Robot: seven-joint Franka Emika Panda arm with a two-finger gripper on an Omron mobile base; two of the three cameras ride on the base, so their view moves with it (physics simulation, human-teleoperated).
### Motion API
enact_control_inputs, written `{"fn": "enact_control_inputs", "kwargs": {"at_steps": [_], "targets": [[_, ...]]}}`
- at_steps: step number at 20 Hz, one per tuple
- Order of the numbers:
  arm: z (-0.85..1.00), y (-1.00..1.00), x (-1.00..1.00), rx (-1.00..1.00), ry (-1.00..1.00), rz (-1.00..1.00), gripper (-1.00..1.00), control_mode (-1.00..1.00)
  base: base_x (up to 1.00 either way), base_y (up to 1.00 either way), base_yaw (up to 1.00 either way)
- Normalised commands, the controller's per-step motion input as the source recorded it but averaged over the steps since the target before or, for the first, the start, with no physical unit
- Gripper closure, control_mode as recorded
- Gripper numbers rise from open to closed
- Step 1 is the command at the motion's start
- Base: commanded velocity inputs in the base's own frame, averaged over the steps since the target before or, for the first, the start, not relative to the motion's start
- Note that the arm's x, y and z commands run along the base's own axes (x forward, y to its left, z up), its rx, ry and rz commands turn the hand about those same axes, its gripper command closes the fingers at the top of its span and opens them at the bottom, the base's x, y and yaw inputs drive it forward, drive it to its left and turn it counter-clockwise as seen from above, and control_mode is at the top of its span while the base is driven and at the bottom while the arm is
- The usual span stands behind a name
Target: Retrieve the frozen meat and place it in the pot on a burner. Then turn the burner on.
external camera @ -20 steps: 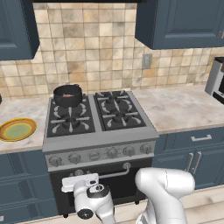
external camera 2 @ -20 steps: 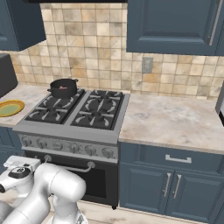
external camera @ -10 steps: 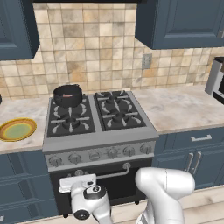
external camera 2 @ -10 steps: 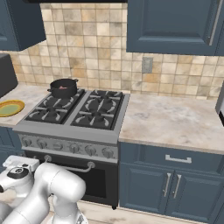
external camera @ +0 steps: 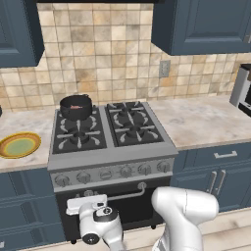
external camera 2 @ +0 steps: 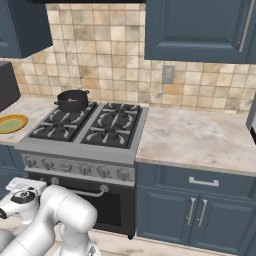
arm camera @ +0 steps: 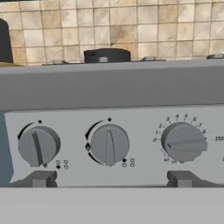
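The pot (external camera: 76,106) sits on the back-left burner (external camera: 77,116), plate (external camera: 19,145) on the counter (external camera: 29,128) to its left.

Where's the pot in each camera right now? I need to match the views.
Left base view: pot on the stove's back left burner, upper left of picture.
Right base view: pot on the same burner, left of centre.
Hand view: its black top peeks over the stove's front edge.
Shared landmark: tile backsplash.
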Motion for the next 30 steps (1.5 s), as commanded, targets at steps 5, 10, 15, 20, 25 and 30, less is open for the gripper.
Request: {"fn": "enact_control_inputs", "kwargs": {"at_steps": [5,10,15,20,25,30], "targets": [[-0.02,0.0,0.1,0.0,0.0,0.0,-1.0,-1.0,0.0,0.0,0.0],[0.0,0.02,0.14,0.0,0.0,0.0,-1.0,-1.0,0.0,0.0,0.0],[0.0,0.04,0.14,0.0,0.0,0.0,-1.0,-1.0,0.0,0.0,0.0],[0.0,0.0,0.12,0.0,0.0,0.0,-1.0,-1.0,0.0,0.0,0.0],[-0.03,0.0,0.05,0.0,0.0,0.0,-1.0,-1.0,0.0,0.0,0.0],[-0.11,0.03,0.05,0.0,0.0,0.0,-1.0,-1.0,0.0,0.0,0.0]]}}
